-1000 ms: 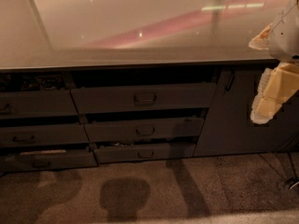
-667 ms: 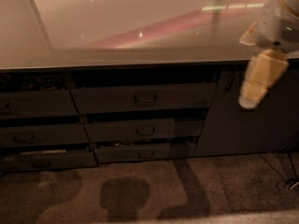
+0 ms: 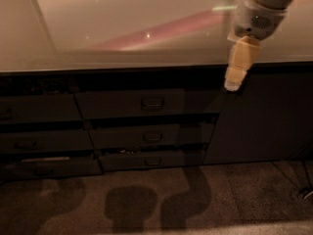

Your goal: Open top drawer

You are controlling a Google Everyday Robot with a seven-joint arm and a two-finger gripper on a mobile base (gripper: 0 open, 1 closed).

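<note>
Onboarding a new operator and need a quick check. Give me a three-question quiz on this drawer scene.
1. True or false: the pincer is gripping the loop pull of the top drawer.
2. Where is the pincer relative to the top drawer? A) below and left. B) above and right, by the countertop edge. C) inside it.
3. How many drawer fronts are stacked in the top drawer's column?
Key: 1 false, it hangs well to the right of the loop pull. 2 B. 3 three.
</note>
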